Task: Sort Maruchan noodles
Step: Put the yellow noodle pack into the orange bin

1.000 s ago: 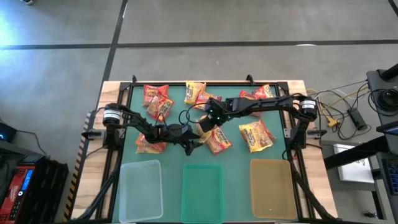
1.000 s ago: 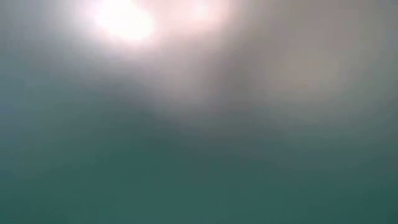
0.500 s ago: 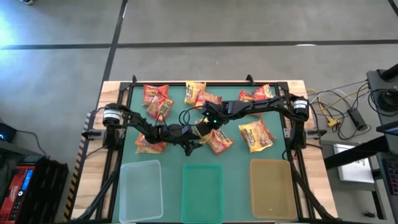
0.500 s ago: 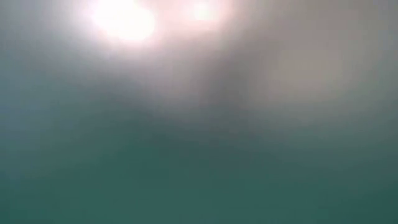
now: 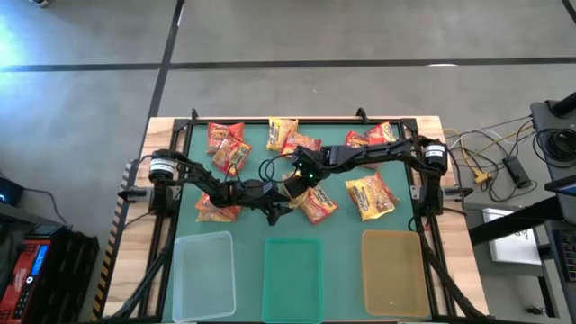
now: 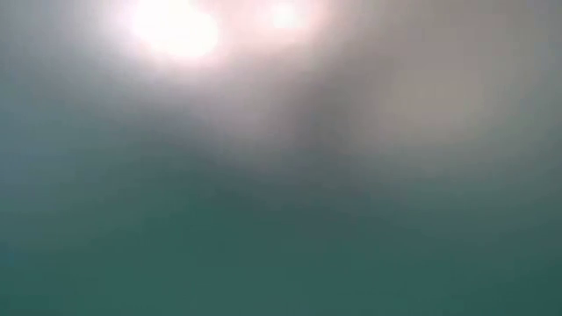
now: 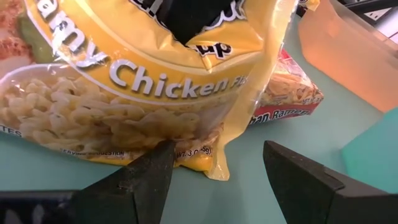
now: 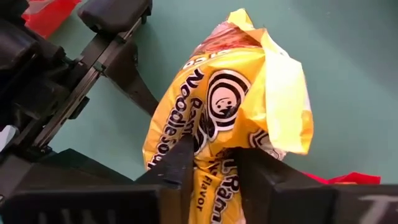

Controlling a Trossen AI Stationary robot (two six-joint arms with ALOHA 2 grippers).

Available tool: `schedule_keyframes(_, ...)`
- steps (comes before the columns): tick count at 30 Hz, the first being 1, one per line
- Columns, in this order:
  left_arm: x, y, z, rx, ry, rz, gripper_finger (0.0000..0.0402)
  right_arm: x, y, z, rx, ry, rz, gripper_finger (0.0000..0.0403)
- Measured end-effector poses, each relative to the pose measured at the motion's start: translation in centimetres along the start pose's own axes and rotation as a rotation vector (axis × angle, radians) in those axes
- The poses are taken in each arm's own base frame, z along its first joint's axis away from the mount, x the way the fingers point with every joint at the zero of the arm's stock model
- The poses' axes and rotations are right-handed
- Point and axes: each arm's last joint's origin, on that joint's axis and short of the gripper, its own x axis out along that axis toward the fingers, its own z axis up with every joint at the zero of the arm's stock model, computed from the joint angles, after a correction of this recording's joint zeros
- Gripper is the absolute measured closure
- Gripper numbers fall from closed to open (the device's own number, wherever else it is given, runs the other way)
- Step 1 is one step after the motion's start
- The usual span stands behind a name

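Green mat (image 5: 337, 229) amid grey concrete floor (image 5: 360, 36)

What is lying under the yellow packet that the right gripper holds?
Under the yellow packet, a red packet lies on the green mat, partly covered. The right gripper pinches the yellow packet; the left gripper is open beside it.

Centre of the counter (image 5: 337, 229) is crowded: left gripper (image 5: 281, 205) and right gripper (image 5: 294, 184) sit nose to nose, the right one pinching a yellow noodle packet (image 8: 233, 106) that hangs right in front of the left one's spread fingers (image 7: 298, 177). A red packet (image 7: 289, 93) lies just behind it. Packets clutter the far edge and right middle. Three bins line the near edge: clear bin (image 5: 202, 274), green bin (image 5: 292, 277), amber bin (image 5: 395, 273). Bare green mat between the bins.
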Motion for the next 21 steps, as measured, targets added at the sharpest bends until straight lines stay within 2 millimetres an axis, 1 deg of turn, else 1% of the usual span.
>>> schedule_keyframes(5,-0.3,-0.2,0.4,-0.009,-0.006,-0.008,0.0169,-0.2,0.1,0.0,-0.042,-0.002,0.008,0.0359)
schedule_keyframes(11,-1.4,-1.0,1.5,-0.012,-0.028,-0.029,0.0169,-0.8,0.3,0.0,-0.093,0.006,0.035,0.0392)
schedule_keyframes(16,-1.8,-1.1,1.9,-0.004,-0.047,-0.011,0.0169,-0.9,0.4,0.0,-0.117,0.008,0.038,0.0395)
schedule_keyframes(21,-1.4,-0.5,1.3,-0.003,-0.056,0.069,0.0169,-0.9,0.5,0.0,-0.138,0.004,0.057,0.0393)
